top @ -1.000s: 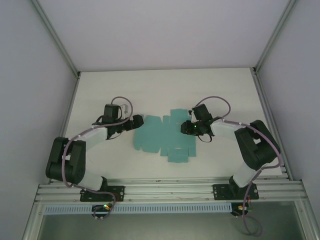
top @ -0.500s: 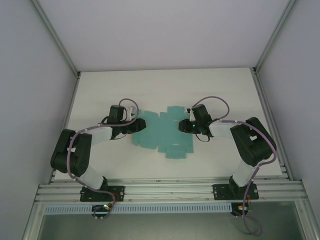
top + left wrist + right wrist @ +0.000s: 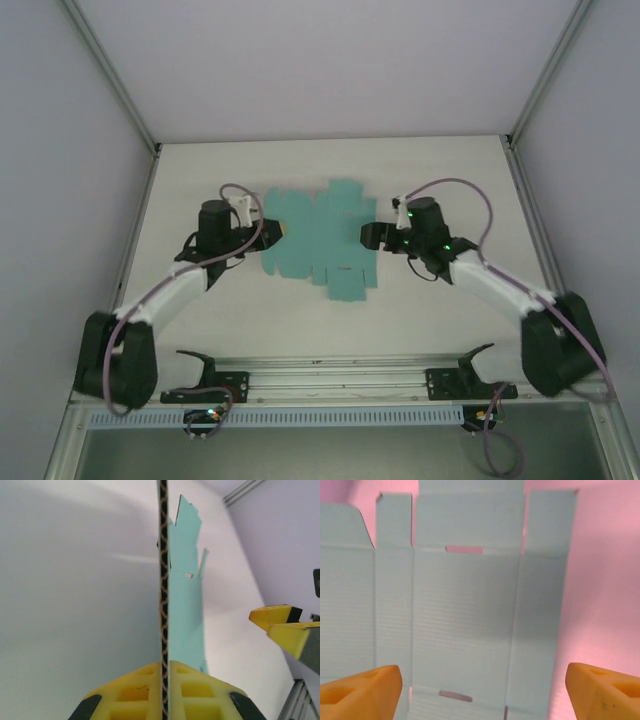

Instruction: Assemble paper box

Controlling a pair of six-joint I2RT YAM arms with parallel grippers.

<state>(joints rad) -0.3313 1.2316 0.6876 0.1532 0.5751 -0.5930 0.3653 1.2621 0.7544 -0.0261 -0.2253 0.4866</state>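
The paper box hangs unfolded above mid-desk, the left gripper pinching its edge at 9 o'clock, the right gripper spread wide at its 3 o'clock edge, the two facing each other across the sheet.

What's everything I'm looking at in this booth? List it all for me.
paper box: one, teal, a flat cut sheet with flaps, above mid-table
table: one, white, under everything
walls: three, pale grey, around the table
rail: one, silver metal, near edge
cables: two, purplish, one looped over each arm
arms: two, black and white, either side of the paper box
left gripper: one, yellow-fingered, shut on the paper box's left edge
right gripper: one, yellow-fingered, open at its right edge
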